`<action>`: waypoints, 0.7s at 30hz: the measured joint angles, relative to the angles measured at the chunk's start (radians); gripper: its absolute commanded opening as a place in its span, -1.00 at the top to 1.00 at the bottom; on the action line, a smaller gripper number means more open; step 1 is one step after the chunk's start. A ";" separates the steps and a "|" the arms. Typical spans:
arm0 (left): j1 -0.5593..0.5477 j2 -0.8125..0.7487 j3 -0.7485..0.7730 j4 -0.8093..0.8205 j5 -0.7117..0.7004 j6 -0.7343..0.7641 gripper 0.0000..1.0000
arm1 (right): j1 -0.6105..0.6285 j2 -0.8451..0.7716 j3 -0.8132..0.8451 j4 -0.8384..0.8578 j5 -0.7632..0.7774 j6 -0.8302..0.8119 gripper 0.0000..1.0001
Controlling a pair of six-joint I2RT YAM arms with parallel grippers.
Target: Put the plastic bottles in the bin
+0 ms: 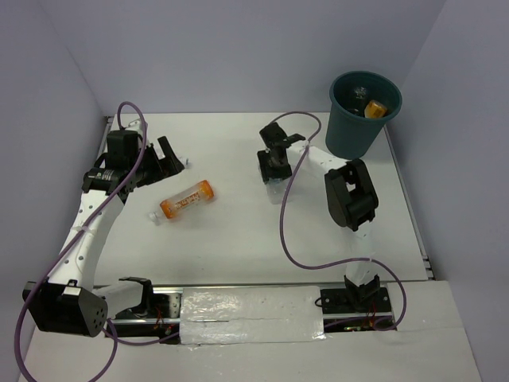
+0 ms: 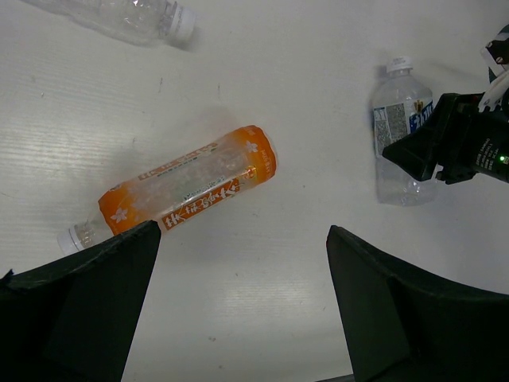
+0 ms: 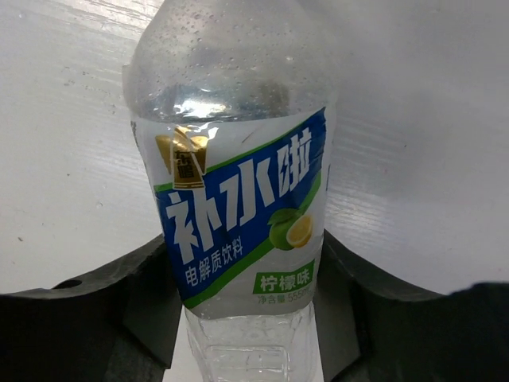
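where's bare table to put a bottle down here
Bare: the near middle, between the orange bottle, the right arm and the taped front edge. Crowded: right gripper around the blue-label bottle, near the bin.

Lab test booth — bare white table (image 1: 238, 255), plain enclosing walls (image 1: 238, 56)
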 measured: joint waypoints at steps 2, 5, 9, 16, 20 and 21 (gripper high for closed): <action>0.000 0.000 0.000 0.000 0.000 0.000 -0.99 | 0.000 -0.001 0.008 -0.003 0.004 0.003 0.01; 0.000 0.000 0.000 0.000 0.000 0.000 -0.99 | 0.001 -0.018 0.046 -0.028 0.014 0.007 -0.01; 0.000 0.000 0.000 0.000 0.000 0.000 -0.99 | -0.010 -0.072 0.226 -0.096 0.047 0.006 -0.06; 0.000 0.004 0.000 0.016 -0.008 -0.005 -0.99 | -0.149 -0.175 0.632 -0.035 0.086 0.042 -0.08; 0.000 0.027 0.000 0.020 -0.008 -0.010 -0.99 | -0.277 -0.245 0.650 0.054 0.208 0.064 -0.12; 0.000 0.033 0.000 0.020 -0.008 -0.015 -0.99 | -0.306 -0.255 0.640 0.083 0.237 0.065 -0.13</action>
